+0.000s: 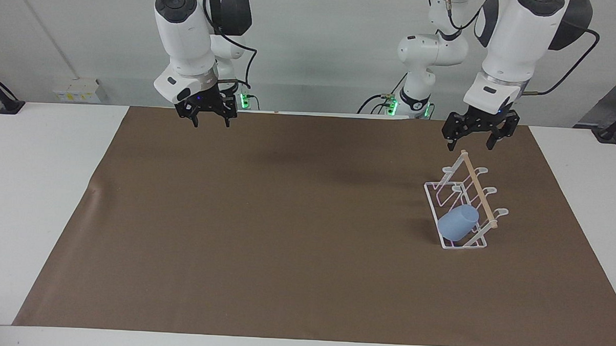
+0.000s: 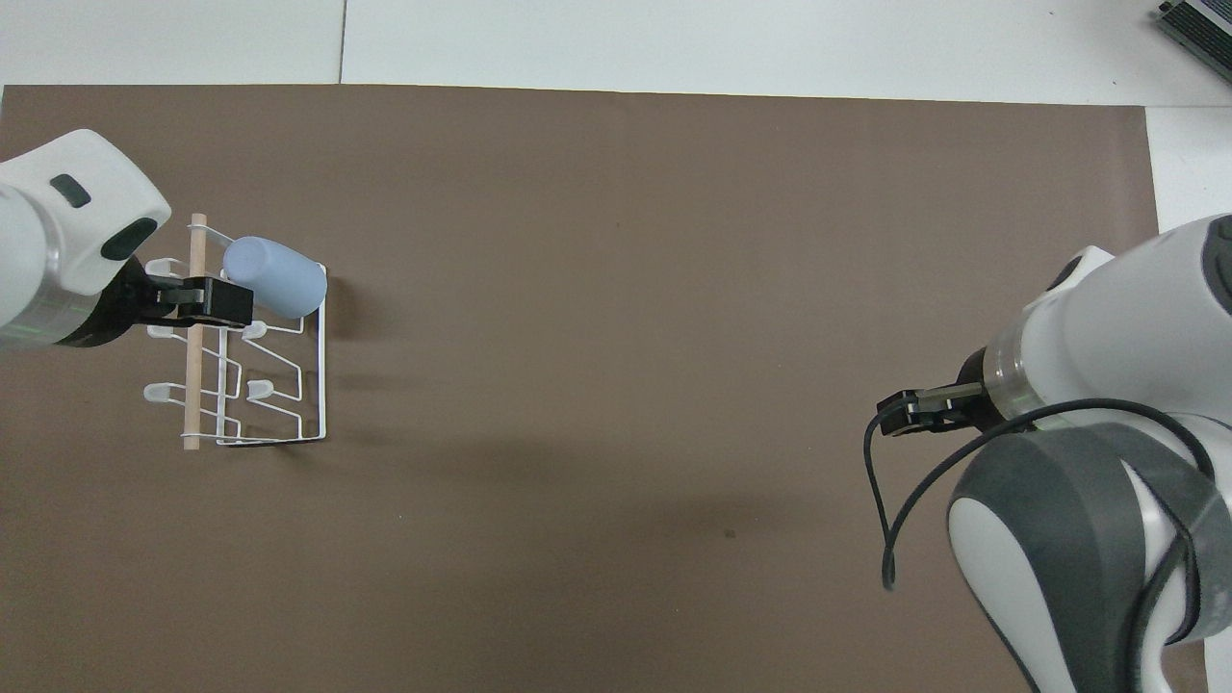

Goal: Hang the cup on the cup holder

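The light-blue cup [image 1: 458, 223] hangs tilted on a prong of the white wire cup holder [image 1: 432, 202], at the holder's end farther from the robots. In the overhead view the cup [image 2: 274, 276] lies over the holder [image 2: 322, 385] beside the wooden dowel. My left gripper [image 1: 470, 144] is open and empty, up in the air over the middle of the holder, clear of the cup; it also shows in the overhead view [image 2: 226, 300]. My right gripper [image 1: 211, 122] is open and empty, and waits raised over the mat, well in from its edge.
A brown mat [image 1: 285, 233] covers most of the white table [image 1: 41, 184]. The holder stands on the mat toward the left arm's end. A black cable [image 2: 881, 500] loops down from the right arm's wrist.
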{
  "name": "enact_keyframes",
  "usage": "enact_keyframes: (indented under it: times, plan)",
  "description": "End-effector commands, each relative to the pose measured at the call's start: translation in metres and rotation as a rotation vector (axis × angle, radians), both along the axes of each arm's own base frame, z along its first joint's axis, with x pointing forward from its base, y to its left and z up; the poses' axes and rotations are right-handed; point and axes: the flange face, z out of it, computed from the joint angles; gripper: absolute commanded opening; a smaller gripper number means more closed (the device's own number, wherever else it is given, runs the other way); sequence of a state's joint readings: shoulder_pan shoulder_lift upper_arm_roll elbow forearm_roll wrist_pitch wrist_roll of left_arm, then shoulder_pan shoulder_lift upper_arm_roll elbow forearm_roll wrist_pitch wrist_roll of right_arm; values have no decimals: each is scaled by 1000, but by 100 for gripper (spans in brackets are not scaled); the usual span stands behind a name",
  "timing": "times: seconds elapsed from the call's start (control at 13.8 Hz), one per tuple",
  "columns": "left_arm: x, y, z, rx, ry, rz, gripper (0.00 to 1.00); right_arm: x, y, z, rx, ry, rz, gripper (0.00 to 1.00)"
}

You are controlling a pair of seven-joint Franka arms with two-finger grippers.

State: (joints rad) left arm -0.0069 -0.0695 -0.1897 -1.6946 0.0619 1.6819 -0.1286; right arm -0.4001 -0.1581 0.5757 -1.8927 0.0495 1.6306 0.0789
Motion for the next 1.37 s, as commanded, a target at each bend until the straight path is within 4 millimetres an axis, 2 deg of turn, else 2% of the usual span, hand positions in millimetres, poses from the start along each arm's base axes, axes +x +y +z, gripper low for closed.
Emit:
enact_keyframes:
  times: [0.0,0.14,0.43,0.58,0.72,0.94,1.3]
  plan:
    - [-3,17,27,-46,38,-18,100,-2,-9,0,-27,-25,-9,86]
    - [-12,17,35,-47,14,-15,100,-2,-9,0,-26,-24,-4,86]
    - [-14,9,33,-47,4,-22,100,-2,-9,0,-26,-22,0,86]
    - [-8,20,36,-85,-20,-8,100,-2,-9,0,-26,-22,0,86]
    - [-1,46,38,-120,-18,-4,100,-2,-9,0,-26,-24,0,86]
    - [5,61,45,-119,-37,9,100,-2,-8,0,-25,-24,-1,86]
    - [0,79,39,-109,7,-27,100,-1,-9,0,-25,-24,-2,86]
